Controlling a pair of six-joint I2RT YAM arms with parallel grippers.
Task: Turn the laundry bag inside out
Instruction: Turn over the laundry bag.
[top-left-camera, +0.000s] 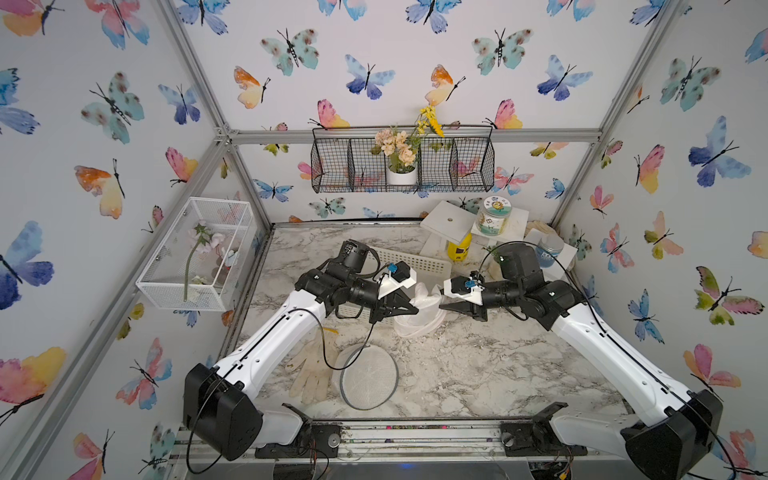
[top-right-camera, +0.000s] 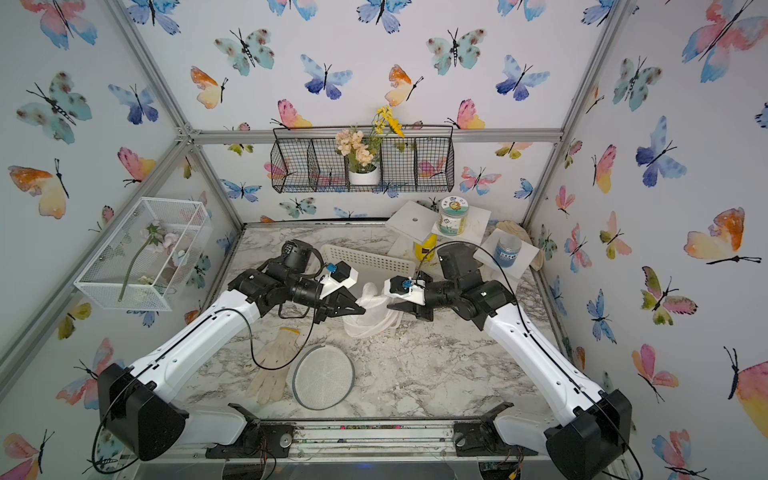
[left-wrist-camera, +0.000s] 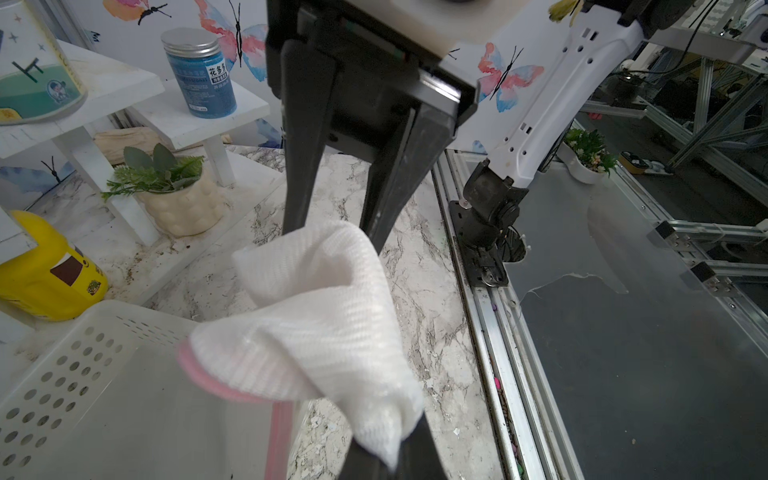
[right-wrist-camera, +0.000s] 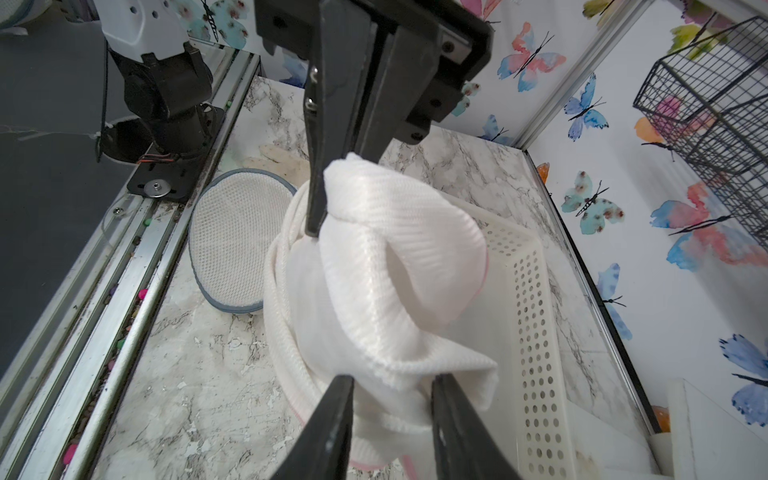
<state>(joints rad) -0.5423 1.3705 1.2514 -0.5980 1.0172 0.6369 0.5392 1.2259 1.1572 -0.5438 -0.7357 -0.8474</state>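
Note:
The laundry bag (top-left-camera: 419, 316) (top-right-camera: 370, 313) is white mesh with a pink edge, bunched up and lifted at mid-table between both arms. My left gripper (top-left-camera: 414, 309) (top-right-camera: 362, 309) (left-wrist-camera: 395, 453) is shut on a pinched corner of the bag (left-wrist-camera: 316, 316). In the right wrist view its closed tip (right-wrist-camera: 313, 230) clamps the upper fold. My right gripper (top-left-camera: 443, 306) (top-right-camera: 390, 306) (right-wrist-camera: 392, 379) faces it from the other side, jaws apart, with a loose fold of the bag (right-wrist-camera: 374, 270) lying between the fingertips.
A white perforated basket (top-left-camera: 415, 261) lies just behind the bag. A round mesh pad with a grey rim (top-left-camera: 368, 376) and a cloth glove (top-left-camera: 311, 370) lie nearer the front. White stepped shelves (top-left-camera: 448, 219) with jars, a yellow bottle (top-left-camera: 459, 247) and a potted plant (left-wrist-camera: 178, 199) crowd the back right.

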